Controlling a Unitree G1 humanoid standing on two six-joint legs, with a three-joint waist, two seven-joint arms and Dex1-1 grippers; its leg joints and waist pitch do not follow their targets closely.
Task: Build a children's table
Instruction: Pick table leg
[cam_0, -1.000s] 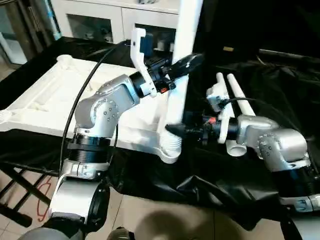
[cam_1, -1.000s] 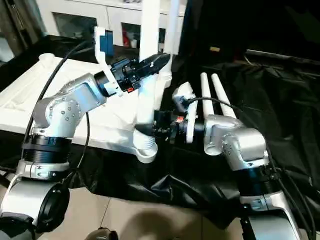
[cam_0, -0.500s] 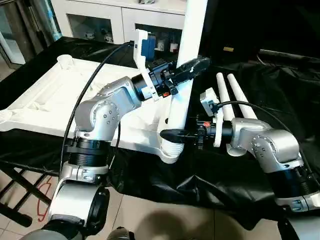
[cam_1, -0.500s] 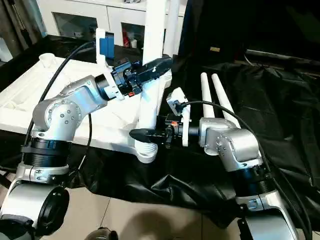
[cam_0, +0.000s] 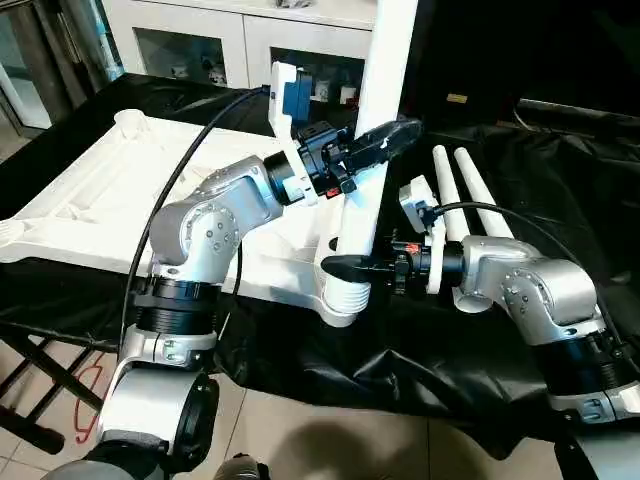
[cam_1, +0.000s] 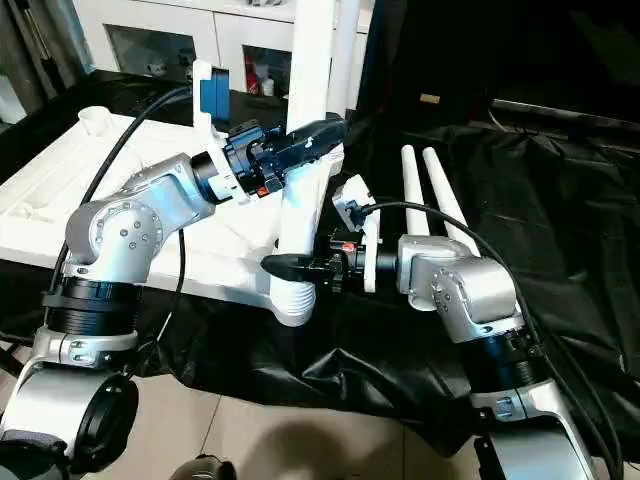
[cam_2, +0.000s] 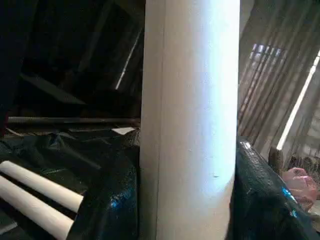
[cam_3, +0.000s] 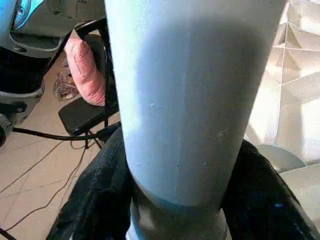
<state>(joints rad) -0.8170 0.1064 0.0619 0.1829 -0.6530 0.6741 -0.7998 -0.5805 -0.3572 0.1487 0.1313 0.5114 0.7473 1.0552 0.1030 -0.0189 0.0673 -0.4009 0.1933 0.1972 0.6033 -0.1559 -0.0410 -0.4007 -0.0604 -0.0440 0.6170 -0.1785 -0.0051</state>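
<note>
The children's table top (cam_0: 90, 200) lies upside down, ribs up, on a black-draped surface. One white tube leg (cam_0: 378, 110) stands upright in the near corner socket (cam_0: 342, 298). My left gripper (cam_0: 395, 133) is shut on this leg about halfway up, and the tube sits between its fingers (cam_2: 107, 200) in the left wrist view. My right gripper (cam_0: 338, 265) grips the same leg (cam_3: 190, 100) low down, just above the socket, with a dark finger (cam_3: 95, 200) on either side. Two loose legs (cam_0: 470, 190) lie side by side on the cloth behind my right arm.
A white cabinet with glass doors (cam_0: 200, 40) stands behind the table top. Black cloth (cam_0: 560, 170) covers the surface to the right. Folding chair legs (cam_0: 35, 385) and tiled floor lie below the near left edge.
The camera has not shifted. My right gripper's fingers have closed in around the leg's lower end. The left gripper keeps its hold at the same height.
</note>
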